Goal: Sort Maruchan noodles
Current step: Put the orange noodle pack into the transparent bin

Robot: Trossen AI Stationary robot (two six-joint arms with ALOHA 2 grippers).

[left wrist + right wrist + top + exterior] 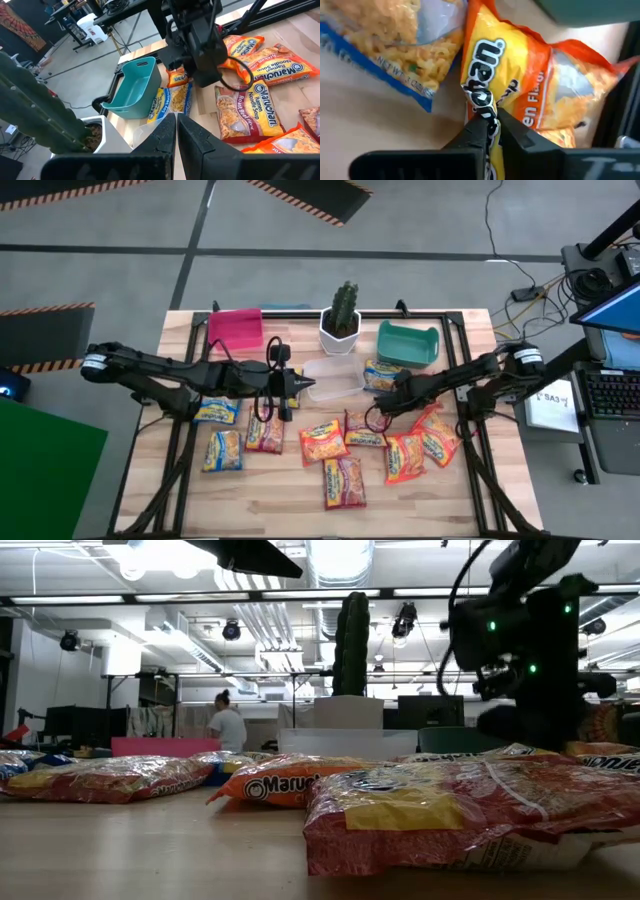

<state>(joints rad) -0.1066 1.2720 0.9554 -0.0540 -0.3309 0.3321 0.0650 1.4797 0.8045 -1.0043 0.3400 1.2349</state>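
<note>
The tabletop (290, 495) carries about a dozen noodle packets (343, 480) spread over its near half, with a red bin (235, 328), a cactus pot (340, 335), a teal bin (408, 345) and a clear tub (335, 375) along the far side.

The left arm reaches in from the left and its pincer (300, 387) hangs shut and empty just beside the clear tub, above the blue-trimmed packets there.

The right arm comes in from the right, its pincer (490, 125) down near the teal bin. Its fingers are pinched tight on a fold of wrapper near one edge of an orange packet (520, 85), which lies beside a blue-edged packet (385, 45); the orange one looks to be resting on the wood, not yet lifted.

The step in hand seems to be the lift. A pinch on thin film can slip or tear, so rise slowly and straight, and watch that the blue-edged neighbour does not drag along. Keep the packet low over the bin rim before letting go. Which bin suits orange cannot be told from here.
</note>
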